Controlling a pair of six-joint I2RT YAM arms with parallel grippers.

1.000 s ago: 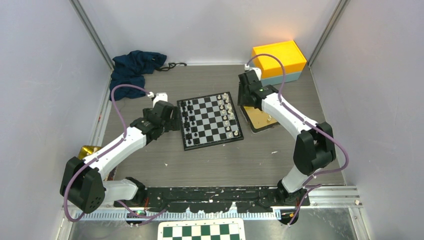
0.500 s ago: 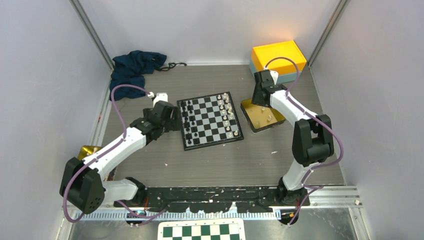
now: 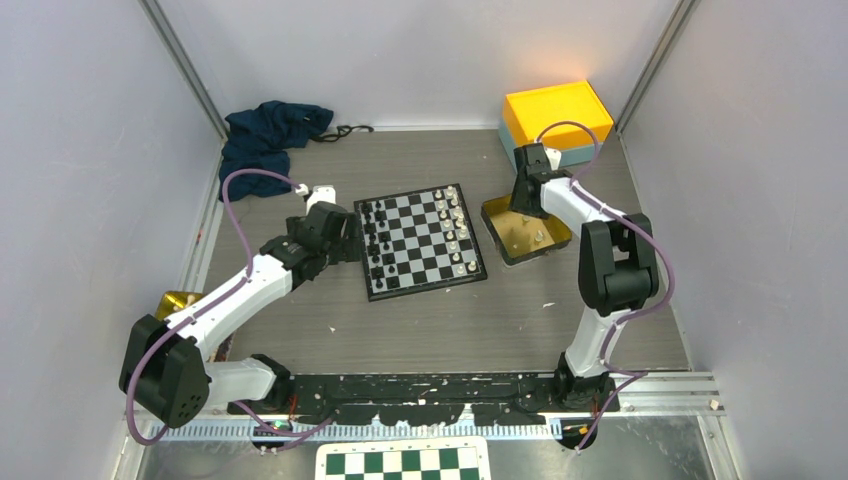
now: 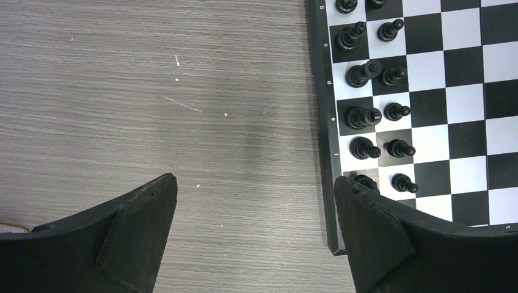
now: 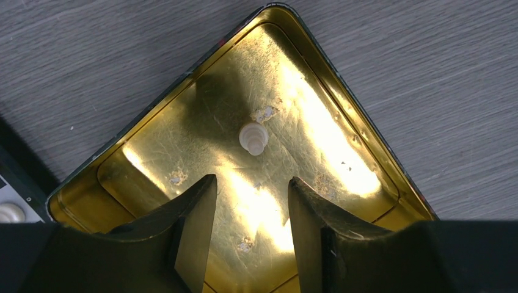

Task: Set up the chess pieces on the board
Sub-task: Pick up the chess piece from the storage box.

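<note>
The board (image 3: 428,232) lies mid-table, with black chess pieces (image 3: 375,245) in its two left columns and cream-white ones (image 3: 456,235) along its right side. My left gripper (image 3: 346,244) hangs open over bare table at the board's left edge. In the left wrist view that gripper (image 4: 253,183) holds nothing, and black pieces (image 4: 366,73) stand on the board (image 4: 464,79) to its right. My right gripper (image 5: 251,180) is open above a gold tin (image 5: 183,122), just short of one of several white pieces (image 5: 253,138) lying inside. From above, the right gripper (image 3: 522,205) is over the tin (image 3: 500,240).
An orange box on a grey-blue base (image 3: 557,115) sits at the back right, close behind the right wrist. A dark blue cloth (image 3: 270,135) lies at the back left. A gold object (image 3: 178,300) rests by the left wall. A green-and-white checkered panel (image 3: 403,462) lies in front of the arm bases.
My right arm has shifted a little to the right and come down over the gold tin. The left arm has not moved.
</note>
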